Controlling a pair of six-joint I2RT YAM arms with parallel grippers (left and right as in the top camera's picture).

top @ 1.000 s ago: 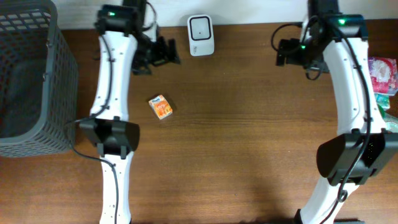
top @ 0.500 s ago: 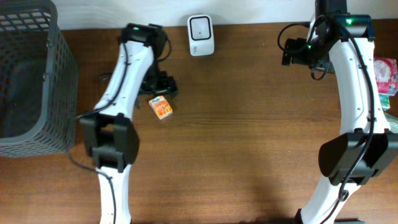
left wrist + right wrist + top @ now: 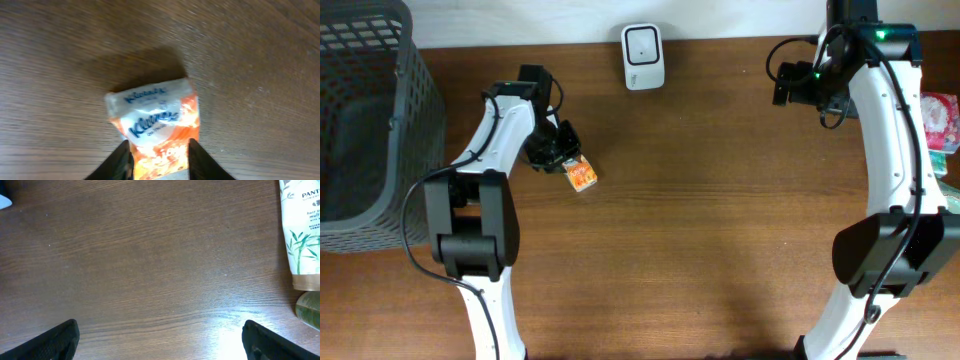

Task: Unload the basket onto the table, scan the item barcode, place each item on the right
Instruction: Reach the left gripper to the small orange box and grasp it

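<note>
The tissue pack (image 3: pixel 581 174) lay flat on the brown wooden desk (image 3: pixel 720 230), in its left part, nearer and to the left of the white scanner (image 3: pixel 643 56) at the far edge. It was a small soft packet: one end white with blue "Kleenex" letters, the other end orange. The plastic was shiny and a little wrinkled. No barcode was visible on the side facing up.

The left hand (image 3: pixel 565 160) was low over the pack. In the left wrist view its two fingers (image 3: pixel 124 159) pressed on both sides of the orange end, narrowed to the width of the pack.

The right hand (image 3: pixel 798 85) was spread wide and held nothing, at the far right above bare desk.
</note>
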